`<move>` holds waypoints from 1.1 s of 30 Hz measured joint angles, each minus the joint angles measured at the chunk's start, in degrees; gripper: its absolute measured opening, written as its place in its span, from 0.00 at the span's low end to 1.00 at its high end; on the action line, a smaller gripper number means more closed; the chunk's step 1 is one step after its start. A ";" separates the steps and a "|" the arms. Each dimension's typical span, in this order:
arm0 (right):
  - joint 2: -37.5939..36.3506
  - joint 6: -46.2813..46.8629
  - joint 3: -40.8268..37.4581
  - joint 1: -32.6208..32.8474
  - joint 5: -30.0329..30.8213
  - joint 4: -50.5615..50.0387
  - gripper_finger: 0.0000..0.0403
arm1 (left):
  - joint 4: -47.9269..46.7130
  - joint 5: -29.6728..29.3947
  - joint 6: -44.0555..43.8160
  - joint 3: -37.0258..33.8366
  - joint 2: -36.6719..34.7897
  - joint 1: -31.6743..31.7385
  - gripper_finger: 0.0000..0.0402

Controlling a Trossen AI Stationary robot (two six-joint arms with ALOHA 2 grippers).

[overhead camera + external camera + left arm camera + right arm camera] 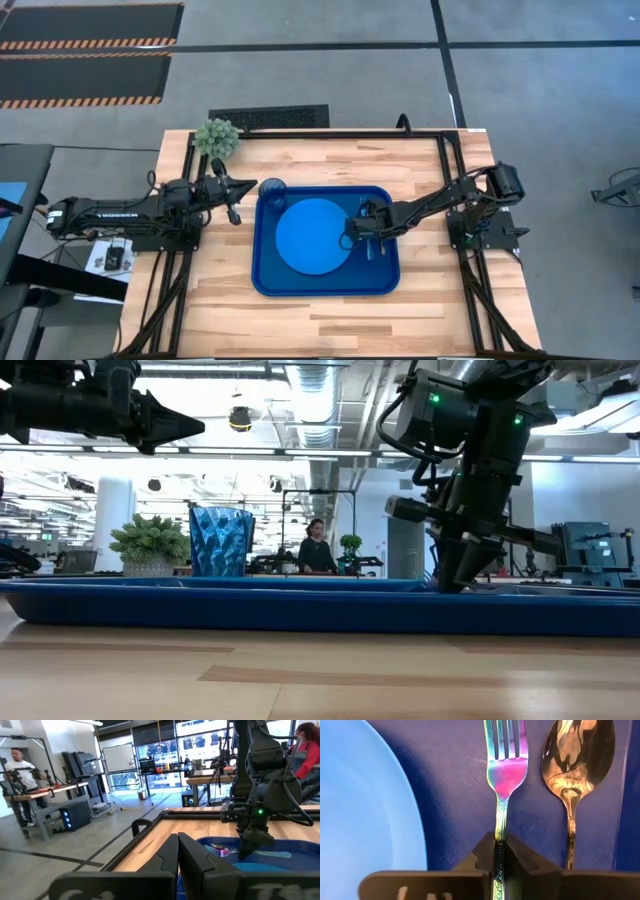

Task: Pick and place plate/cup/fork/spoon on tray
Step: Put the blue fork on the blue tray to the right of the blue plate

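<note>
On the pale wooden counter [330, 320], the right end effector [500, 851] straddled the iridescent metal fork [502, 775] beside the spoon [576, 765] — best released flat. The left end effector [238, 187] waited shut.

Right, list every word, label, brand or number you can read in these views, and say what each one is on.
"THOSSEN"-like white lettering runs along the left arm in the high view; it is too small to read for sure.
Pale marks show on the right gripper's body in the right wrist view; they are cut off and unreadable.
The tray, plate, cup, fork and spoon carry no text.
</note>
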 joint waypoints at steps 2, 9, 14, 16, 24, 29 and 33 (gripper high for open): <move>0.00 0.00 0.01 0.00 -0.08 0.03 0.13 | 0.00 0.00 0.00 0.00 0.00 0.00 0.00; 0.00 -0.07 0.01 0.01 -0.33 -0.01 0.18 | -0.23 0.88 -0.02 0.00 0.00 0.00 0.00; 0.00 -0.61 0.01 -0.01 -0.34 -0.06 0.16 | -0.36 0.90 -0.02 0.00 0.00 0.00 0.00; 0.00 -0.65 0.00 0.01 -0.34 -0.08 0.14 | -0.37 0.90 -0.02 0.00 0.00 0.00 0.00; -0.04 -0.83 0.04 -0.38 -0.30 -0.46 0.07 | -0.96 0.90 -0.14 0.00 0.00 0.00 0.00; -0.04 -1.09 0.04 -0.75 -0.32 -0.60 0.08 | -0.98 0.90 -0.17 0.00 0.00 0.00 0.00; -0.04 -1.08 0.04 -0.77 -0.32 -0.67 0.08 | -1.01 0.90 -0.17 0.00 0.00 0.00 0.00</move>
